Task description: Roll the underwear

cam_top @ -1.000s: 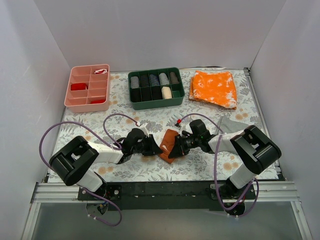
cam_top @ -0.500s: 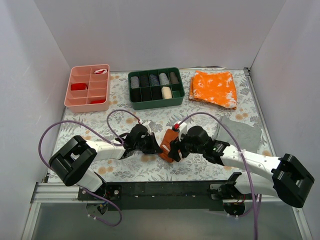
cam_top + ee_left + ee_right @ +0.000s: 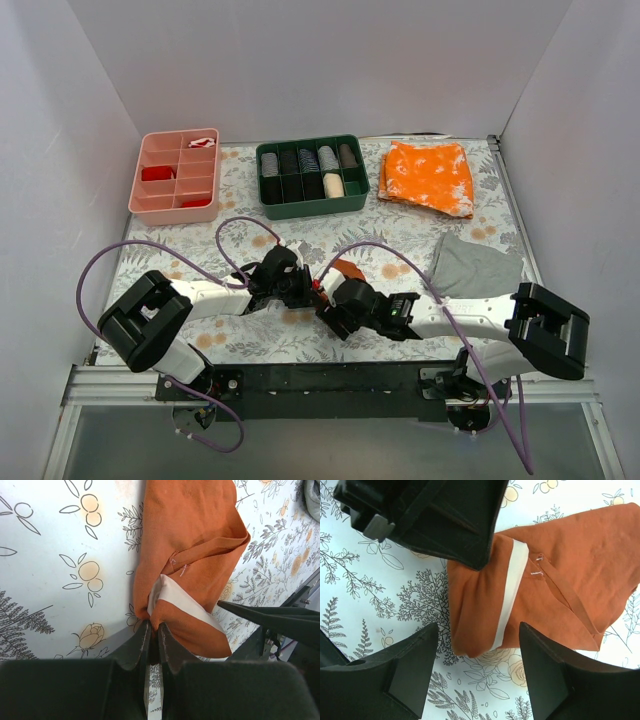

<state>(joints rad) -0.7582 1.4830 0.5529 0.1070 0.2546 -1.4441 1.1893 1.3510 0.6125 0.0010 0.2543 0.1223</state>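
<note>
The underwear (image 3: 195,540) is rust-brown with a cream band and lies folded on the floral mat. In the top view only a small part (image 3: 347,268) shows between the arms. My left gripper (image 3: 154,630) is shut on its near folded edge and also shows in the top view (image 3: 310,290). My right gripper (image 3: 477,626) is open, with the underwear's (image 3: 560,590) rolled end between its spread fingers (image 3: 410,670), not gripped. In the top view the right gripper (image 3: 330,316) sits just near-side of the left one. The left gripper's body (image 3: 445,515) fills the upper left of the right wrist view.
A pink divided tray (image 3: 175,175) and a green tray (image 3: 312,178) of rolled items stand at the back. A bright orange speckled cloth (image 3: 428,175) lies at the back right. A grey cloth (image 3: 475,268) lies at the right. Cables loop over the mat.
My right arm has swung down and left, so its gripper now sits on the near side of the underwear, covering most of it from above. The left gripper has kept its hold.
</note>
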